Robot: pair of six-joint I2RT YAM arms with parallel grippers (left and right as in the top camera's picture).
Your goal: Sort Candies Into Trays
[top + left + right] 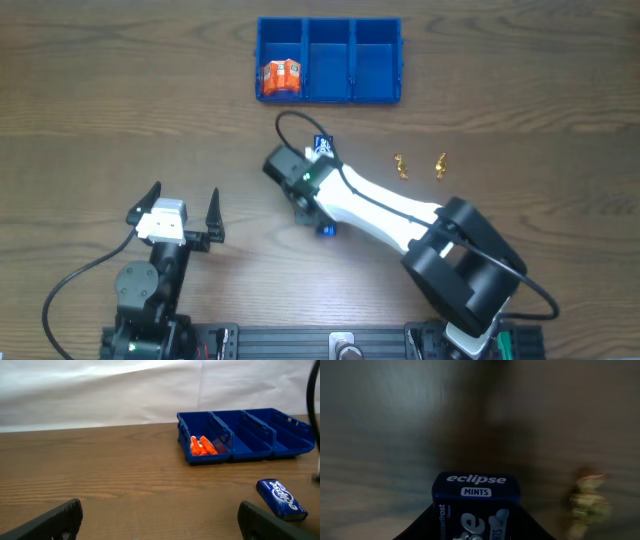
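Lying flat on the bench (pixel 125 475) in the left wrist view, one mint box (pixel 281 499) is not clamped; another is clamped in the right claw (pixel 476 531) in that arm's view. Left claw (pixel 186 192) spread apart.

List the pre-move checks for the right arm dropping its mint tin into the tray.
1. Mint tin between right gripper fingers: ok.
2. Middle compartment of blue tray empty: ok.
3. Orange candies confined to the left compartment: ok.
4. Left gripper open, away from the tray: ok.
5. Tin's height over the tray wall: cannot tell.
6. Table free of unsorted items: not ok; mint pack and gold candies lie there.
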